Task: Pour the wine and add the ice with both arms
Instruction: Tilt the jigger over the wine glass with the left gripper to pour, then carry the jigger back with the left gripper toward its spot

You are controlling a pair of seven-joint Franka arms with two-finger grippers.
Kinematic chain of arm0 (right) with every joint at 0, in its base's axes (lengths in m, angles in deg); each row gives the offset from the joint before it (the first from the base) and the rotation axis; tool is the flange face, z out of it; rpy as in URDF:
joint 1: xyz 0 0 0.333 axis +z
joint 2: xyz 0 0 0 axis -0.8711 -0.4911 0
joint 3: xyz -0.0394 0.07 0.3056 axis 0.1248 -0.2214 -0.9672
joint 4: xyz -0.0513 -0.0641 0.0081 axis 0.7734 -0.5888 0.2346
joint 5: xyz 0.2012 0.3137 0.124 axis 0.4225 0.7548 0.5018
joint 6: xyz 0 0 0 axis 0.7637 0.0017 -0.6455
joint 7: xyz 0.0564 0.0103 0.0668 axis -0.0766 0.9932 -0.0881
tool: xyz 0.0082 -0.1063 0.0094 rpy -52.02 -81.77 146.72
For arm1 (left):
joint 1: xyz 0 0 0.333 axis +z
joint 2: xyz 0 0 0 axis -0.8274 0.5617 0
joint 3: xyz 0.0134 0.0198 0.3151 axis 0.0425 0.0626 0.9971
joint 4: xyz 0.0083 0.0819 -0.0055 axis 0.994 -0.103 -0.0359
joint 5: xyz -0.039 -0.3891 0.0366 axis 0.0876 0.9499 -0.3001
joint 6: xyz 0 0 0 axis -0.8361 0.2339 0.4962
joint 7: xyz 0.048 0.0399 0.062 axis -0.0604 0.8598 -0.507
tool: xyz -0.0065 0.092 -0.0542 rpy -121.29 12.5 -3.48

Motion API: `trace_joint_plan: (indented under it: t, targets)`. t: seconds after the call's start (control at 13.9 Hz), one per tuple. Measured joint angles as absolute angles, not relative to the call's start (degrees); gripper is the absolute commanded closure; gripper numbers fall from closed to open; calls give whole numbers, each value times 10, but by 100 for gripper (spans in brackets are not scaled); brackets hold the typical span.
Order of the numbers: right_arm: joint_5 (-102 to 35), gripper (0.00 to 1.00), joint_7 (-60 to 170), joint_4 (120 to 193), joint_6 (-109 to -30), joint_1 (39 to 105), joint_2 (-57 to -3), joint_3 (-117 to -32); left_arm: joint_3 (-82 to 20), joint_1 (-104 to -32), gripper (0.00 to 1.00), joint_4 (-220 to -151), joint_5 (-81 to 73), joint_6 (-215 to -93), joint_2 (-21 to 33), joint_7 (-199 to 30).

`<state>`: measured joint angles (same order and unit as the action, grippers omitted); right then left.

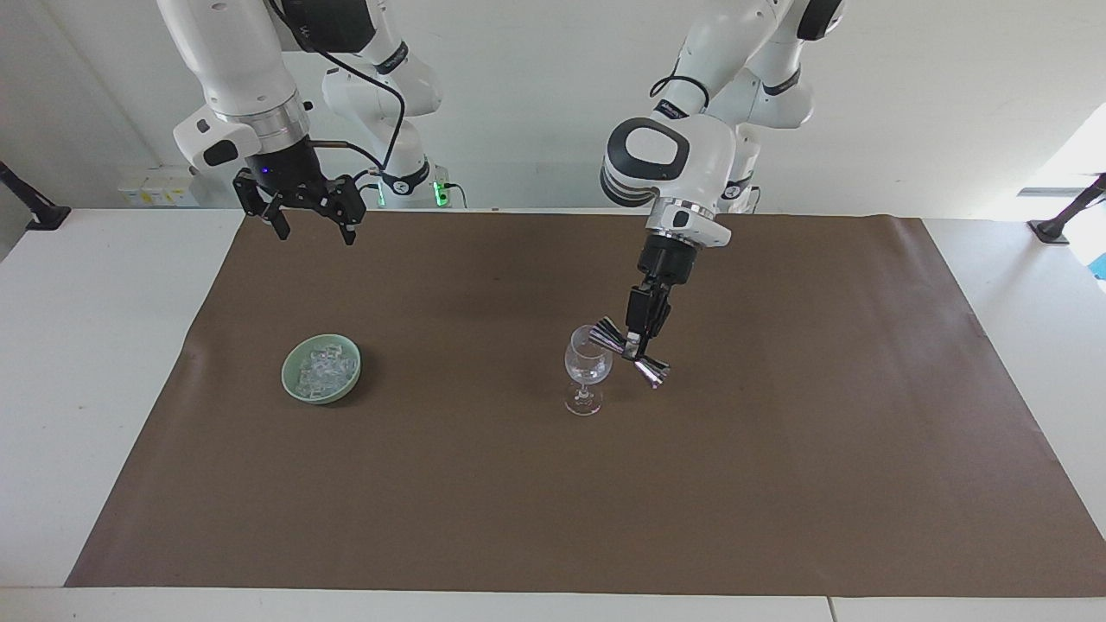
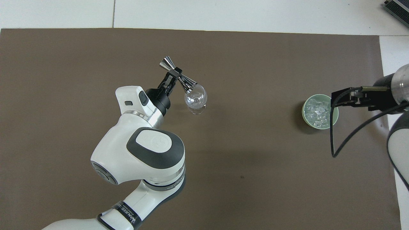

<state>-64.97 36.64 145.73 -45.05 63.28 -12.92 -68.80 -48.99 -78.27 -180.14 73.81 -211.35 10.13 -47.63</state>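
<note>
A clear stemmed wine glass stands upright near the middle of the brown mat. My left gripper is shut on the waist of a silver double-cone jigger, tipped sideways with one cone's mouth at the glass's rim. No wine shows in the glass. The ice is heaped in a green bowl toward the right arm's end. My right gripper hangs open, high over the mat's right side.
The brown mat covers most of the white table. The left arm's big elbow hangs over the mat close to the robots. A black cable loops from the right arm's wrist.
</note>
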Motion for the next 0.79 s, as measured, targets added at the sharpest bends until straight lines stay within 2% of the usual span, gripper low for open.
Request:
trace_joint_plan:
  t: [0.79]
  targets:
    - [-650,0,366,1457,-451,633,-129,-688,-488,-773,100,-1801,758,-2114,104,-673]
